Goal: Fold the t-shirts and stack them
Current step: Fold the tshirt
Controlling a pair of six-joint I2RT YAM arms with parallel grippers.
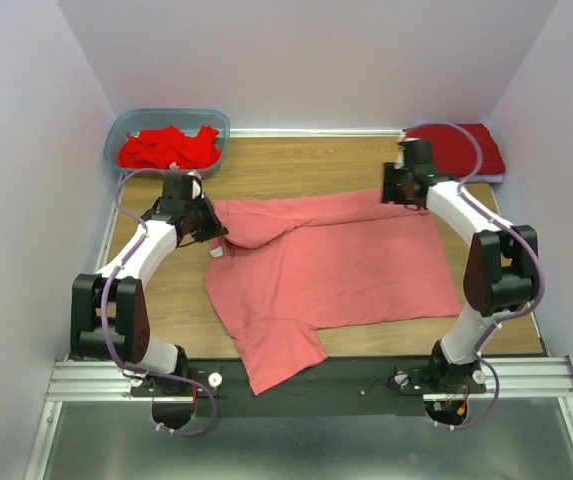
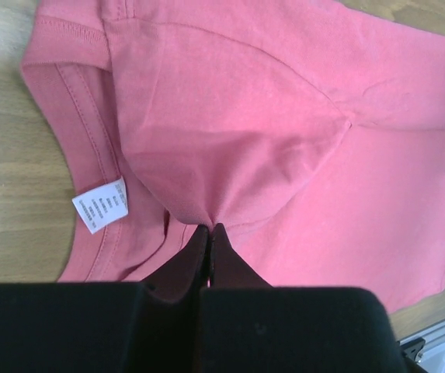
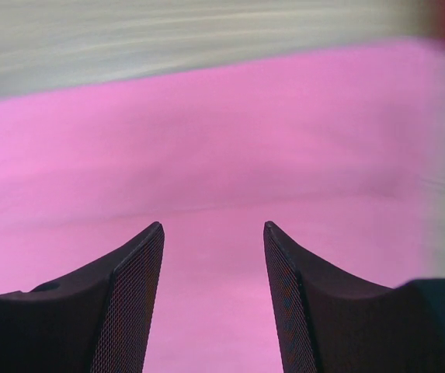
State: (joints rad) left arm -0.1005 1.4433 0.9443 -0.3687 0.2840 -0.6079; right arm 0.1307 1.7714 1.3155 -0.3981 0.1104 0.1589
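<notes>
Left jaws pinch the salmon-pink t-shirt (image 1: 336, 270), right jaws gape above it, on wooden table (image 1: 306, 165) between pale walls (image 1: 306, 60).

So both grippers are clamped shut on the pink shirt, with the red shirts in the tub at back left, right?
Not quite: only the left gripper is shut on the pink shirt. The right wrist view shows the right gripper open, fabric beneath it. The red shirts are in the tub at back left.
</notes>
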